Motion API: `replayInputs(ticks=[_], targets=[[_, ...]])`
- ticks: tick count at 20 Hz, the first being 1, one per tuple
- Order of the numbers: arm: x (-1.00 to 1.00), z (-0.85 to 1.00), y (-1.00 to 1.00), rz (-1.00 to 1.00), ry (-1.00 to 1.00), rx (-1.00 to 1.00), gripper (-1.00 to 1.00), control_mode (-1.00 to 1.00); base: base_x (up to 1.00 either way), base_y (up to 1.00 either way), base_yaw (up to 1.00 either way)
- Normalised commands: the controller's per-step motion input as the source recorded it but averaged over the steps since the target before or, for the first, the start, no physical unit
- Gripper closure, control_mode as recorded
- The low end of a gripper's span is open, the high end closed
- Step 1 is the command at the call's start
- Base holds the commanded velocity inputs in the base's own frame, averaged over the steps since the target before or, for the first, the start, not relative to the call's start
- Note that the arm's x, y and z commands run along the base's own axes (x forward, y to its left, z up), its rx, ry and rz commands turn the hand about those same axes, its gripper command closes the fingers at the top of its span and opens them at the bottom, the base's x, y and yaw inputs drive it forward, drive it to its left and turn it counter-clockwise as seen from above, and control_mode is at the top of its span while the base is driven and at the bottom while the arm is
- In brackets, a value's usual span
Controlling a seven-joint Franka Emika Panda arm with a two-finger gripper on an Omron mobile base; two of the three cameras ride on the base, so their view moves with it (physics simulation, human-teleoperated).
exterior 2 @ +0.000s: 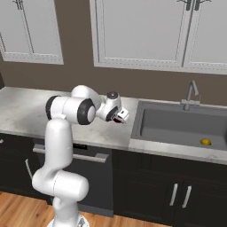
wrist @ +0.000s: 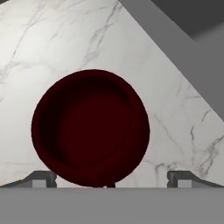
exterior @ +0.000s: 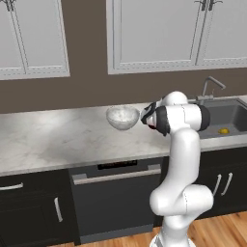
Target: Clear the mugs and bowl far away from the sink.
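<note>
From the left base view, the white arm is bent forward over the pale marbled stone tabletop (exterior: pixel 58 137), its end effector (exterior: pixel 146 117) lowered close to the surface. Just beyond it, on the side away from the basin, sits the rounded white-grey marbled bowl (exterior: pixel 122 117), upright and near the hand. On the end effector's other side lies the large dark grey rectangular sink (exterior: pixel 230 116) with its slim metal gooseneck faucet (exterior: pixel 211 87); a small yellow object (exterior: pixel 223 130) rests in the basin.

From the right base view, the end effector (exterior 2: pixel 119 116) hangs just short of the sink's (exterior 2: pixel 177 124) near rim, and a sliver of dark red shows beneath it.

The hand view looks straight down into the dark red mug (wrist: pixel 90 127), standing upright directly below and between the two dark fingertips (wrist: pixel 41 178), which stand spread wide on either side of it, touching nothing. That spread looks meant to straddle the mug's rim for a top-down grasp, I'd judge. The mug stands close to the sink's edge, so it has yet to be carried off.
</note>
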Motion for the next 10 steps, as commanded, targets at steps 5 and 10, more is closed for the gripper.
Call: replayInputs(ticks=[5, 10], targets=[[0.07, -0.12, 0.0, 0.0, -0.03, 0.0, 1.0, -1.0, 0.0, 0.0, 0.0], [0.02, -0.01, 0.0, 0.0, 0.01, 0.0, 1.0, -1.0, 0.0, 0.0, 0.0]])
